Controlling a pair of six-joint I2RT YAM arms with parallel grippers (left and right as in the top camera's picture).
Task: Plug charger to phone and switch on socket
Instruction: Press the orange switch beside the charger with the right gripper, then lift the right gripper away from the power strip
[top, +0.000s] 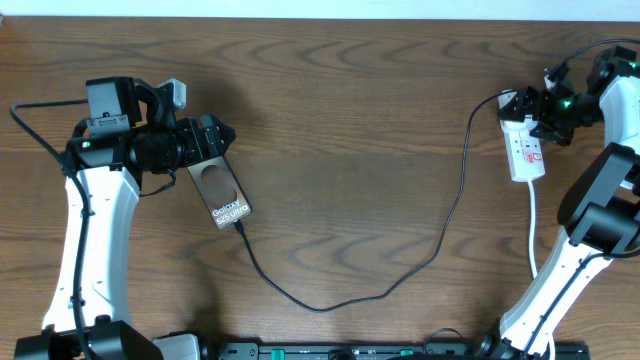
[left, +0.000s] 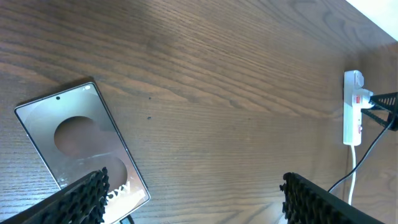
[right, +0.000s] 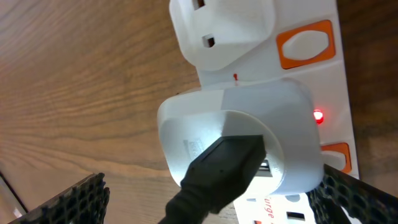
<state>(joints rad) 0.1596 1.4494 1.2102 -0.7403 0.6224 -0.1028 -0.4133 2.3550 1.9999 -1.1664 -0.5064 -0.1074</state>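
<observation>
The phone (top: 224, 194) lies flat on the table with its "Galaxy" lettering up; in the left wrist view (left: 78, 140) it lies at the lower left. The charger cable (top: 464, 160) runs from the phone's lower end in a long loop to a white adapter (right: 249, 130) seated in the socket strip (top: 524, 145). A red light (right: 318, 115) glows on the strip beside an orange switch (right: 305, 45). My left gripper (top: 212, 140) is open over the phone's upper end, its fingers wide apart (left: 194, 183). My right gripper (top: 540, 115) is open, with the adapter between its fingers (right: 214, 186).
The strip's white cord (top: 533, 225) runs down toward the right arm's base. The strip also shows far right in the left wrist view (left: 352, 109). A second white plug (right: 224, 28) sits in the strip above the adapter. Bare wood lies between the arms.
</observation>
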